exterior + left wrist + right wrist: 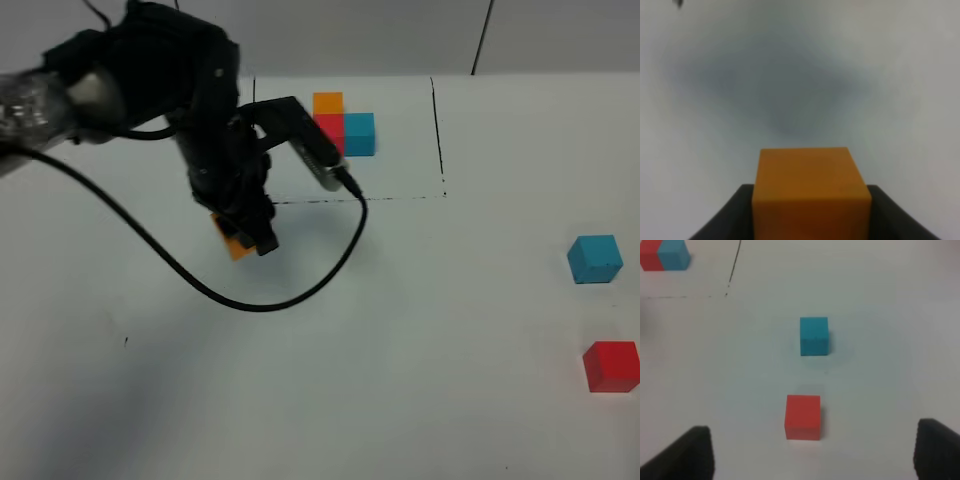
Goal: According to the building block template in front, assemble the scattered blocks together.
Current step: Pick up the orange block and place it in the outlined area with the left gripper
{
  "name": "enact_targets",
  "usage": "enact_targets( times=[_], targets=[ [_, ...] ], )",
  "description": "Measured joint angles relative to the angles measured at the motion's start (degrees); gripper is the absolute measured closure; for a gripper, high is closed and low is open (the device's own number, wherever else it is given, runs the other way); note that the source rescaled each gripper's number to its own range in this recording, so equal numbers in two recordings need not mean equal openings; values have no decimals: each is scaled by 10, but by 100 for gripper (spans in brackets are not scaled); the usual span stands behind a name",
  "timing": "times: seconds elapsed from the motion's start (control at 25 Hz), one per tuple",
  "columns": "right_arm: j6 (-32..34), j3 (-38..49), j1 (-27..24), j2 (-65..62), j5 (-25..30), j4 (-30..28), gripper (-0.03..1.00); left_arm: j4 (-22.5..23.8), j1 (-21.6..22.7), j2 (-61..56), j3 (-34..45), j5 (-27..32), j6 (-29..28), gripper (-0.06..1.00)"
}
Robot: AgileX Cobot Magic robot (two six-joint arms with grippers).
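The building block template (343,125), an L of orange, red and teal-blue cubes, sits inside thin black lines at the back of the table; its red and teal cubes (665,254) also show in the right wrist view. My left gripper (252,236) is shut on the loose orange cube (235,245), just in front of the frame's front line. In the left wrist view the orange cube (810,192) fills the space between the black fingers (732,217). The loose teal-blue cube (595,259) and red cube (611,365) lie at the far right. My right gripper (812,460) is open, well away from the red cube (803,417), with the teal-blue cube (814,335) beyond it.
A black cable (200,285) loops from the left arm over the white table (420,340). The drawn black frame line (400,197) runs just beyond the left gripper.
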Motion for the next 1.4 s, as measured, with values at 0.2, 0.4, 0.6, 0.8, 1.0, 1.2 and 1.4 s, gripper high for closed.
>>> enact_targets(
  times=[0.2, 0.4, 0.6, 0.8, 1.0, 1.2, 1.4],
  targets=[
    [0, 0, 0, 0, 0, 0, 33, 0, -32, 147, -218, 87, 70, 94],
    [0, 0, 0, 0, 0, 0, 33, 0, -57, 242, -342, 89, 102, 94],
    [0, 0, 0, 0, 0, 0, 33, 0, -76, 268, -358, 89, 148, 94],
    [0, 0, 0, 0, 0, 0, 33, 0, -76, 276, -358, 89, 165, 94],
    [0, 0, 0, 0, 0, 0, 33, 0, -76, 280, -358, 89, 203, 94],
    [0, 0, 0, 0, 0, 0, 33, 0, -76, 281, -359, 89, 212, 94],
    [0, 0, 0, 0, 0, 0, 33, 0, -76, 281, -360, 89, 214, 94]
  ],
)
